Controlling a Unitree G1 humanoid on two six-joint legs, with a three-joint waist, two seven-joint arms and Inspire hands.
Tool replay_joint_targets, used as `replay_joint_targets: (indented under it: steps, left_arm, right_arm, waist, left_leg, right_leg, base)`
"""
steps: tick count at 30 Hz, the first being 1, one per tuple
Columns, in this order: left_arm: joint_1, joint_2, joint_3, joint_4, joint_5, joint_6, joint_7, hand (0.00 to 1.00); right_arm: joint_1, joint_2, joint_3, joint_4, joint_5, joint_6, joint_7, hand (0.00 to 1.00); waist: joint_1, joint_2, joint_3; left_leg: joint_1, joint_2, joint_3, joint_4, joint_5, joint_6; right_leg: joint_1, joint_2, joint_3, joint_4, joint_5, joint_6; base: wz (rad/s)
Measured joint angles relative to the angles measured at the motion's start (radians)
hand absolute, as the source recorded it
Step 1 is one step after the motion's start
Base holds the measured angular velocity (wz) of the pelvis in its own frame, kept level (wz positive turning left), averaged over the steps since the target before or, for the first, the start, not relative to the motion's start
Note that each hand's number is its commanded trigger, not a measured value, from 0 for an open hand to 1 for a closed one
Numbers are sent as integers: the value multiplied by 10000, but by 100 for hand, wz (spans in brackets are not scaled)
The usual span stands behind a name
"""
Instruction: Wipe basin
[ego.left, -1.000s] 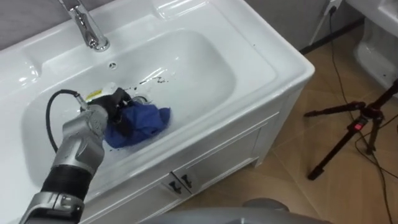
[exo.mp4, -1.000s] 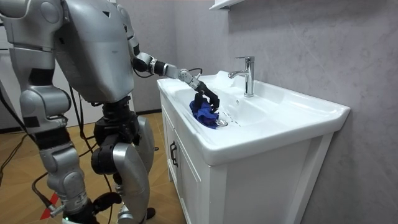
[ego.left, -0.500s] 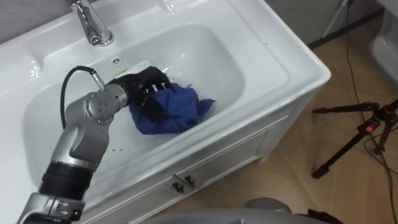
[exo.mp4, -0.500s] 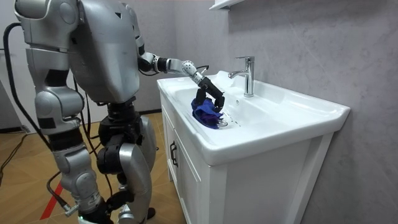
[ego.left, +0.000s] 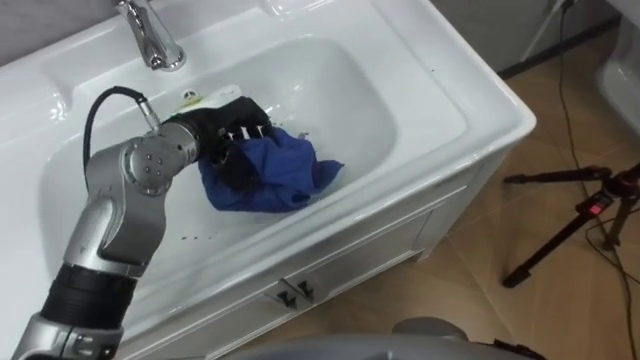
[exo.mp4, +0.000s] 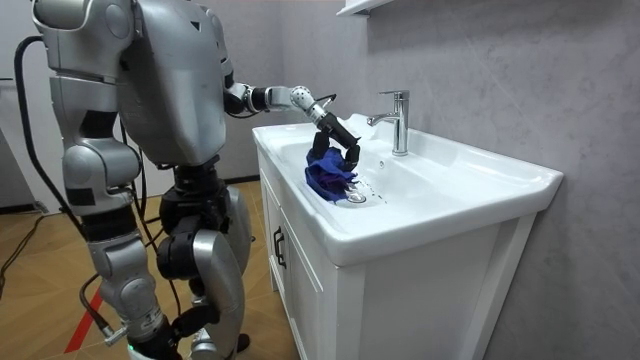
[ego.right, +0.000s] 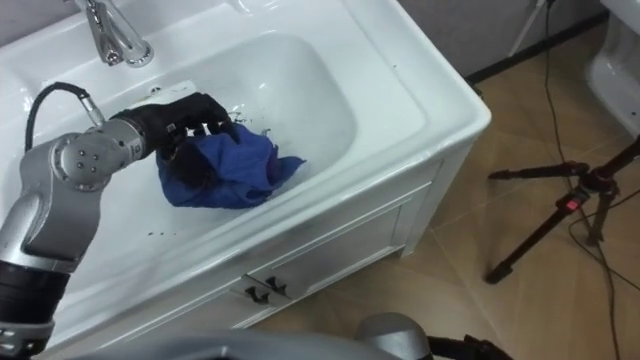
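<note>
Porcelain basin (ego.left: 400, 100), white and rectangular, holds the crumpled blue cloth (ego.left: 275, 178) on its floor, just in front of the chrome faucet (ego.left: 150, 40). The black left hand (ego.left: 225, 128) clenches the cloth's faucet-side edge, moving upward.

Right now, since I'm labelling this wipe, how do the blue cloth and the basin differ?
The blue cloth is dark, crumpled and soft-looking; the basin is white, smooth and glossy. The blue cloth is small and lies inside the much larger basin, gripped by the left robot hand. Nothing plainly shared.
</note>
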Motion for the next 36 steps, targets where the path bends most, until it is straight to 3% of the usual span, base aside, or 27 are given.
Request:
replay_joint_targets:
  steps: [7, 14, 21, 27, 36]
  left_arm:
    - [452, 38, 87, 296, 1278, 0, -253, 100]
    - [908, 55, 88, 2076, 2522, 234, -325, 100]
    - [1048, 41, 264, 2866, 2561, 314, -11, 100]
    - [1246, 12, 278, 2891, 2597, 519, -3, 100]
    - [1456, -117, 271, 2771, 3391, 499, 14, 100]
  right_arm:
    - [38, -9, -23, 256, -189, -100, 4, 0]
    - [158, -18, -74, 242, -481, -79, -28, 0]
    - [273, -60, -96, 107, -1204, 128, -333, 0]
    - [282, -50, -197, 103, -1869, 142, -530, 0]
    - [184, -47, -335, -48, -2054, 116, -510, 0]
  waist:
    - [58, -114, 75]
    - [18, -64, 37]
    - [1, 40, -47]
    - [-16, -1, -44]
    - [-9, -9, -38]
  left_leg:
    - [147, -1, -17, -8, 0, 0]
    - [306, -2, 6, -13, -1, -1]
    - [324, -21, 28, 0, -1, -1]
    - [528, -23, 18, -6, -1, -2]
    - [611, 10, 251, -6, -1, -2]
  right_leg:
    - [123, 0, -6, -13, -7, 6]
    - [275, 1, 11, -21, -31, 7]
    - [277, -22, -12, 20, -92, 17]
    - [452, -27, 26, 28, -252, -7]
    - [630, -2, 14, 7, -289, -36]
  base:
    - [1]
    - [0]
    - [-2]
    - [0]
    - [0]
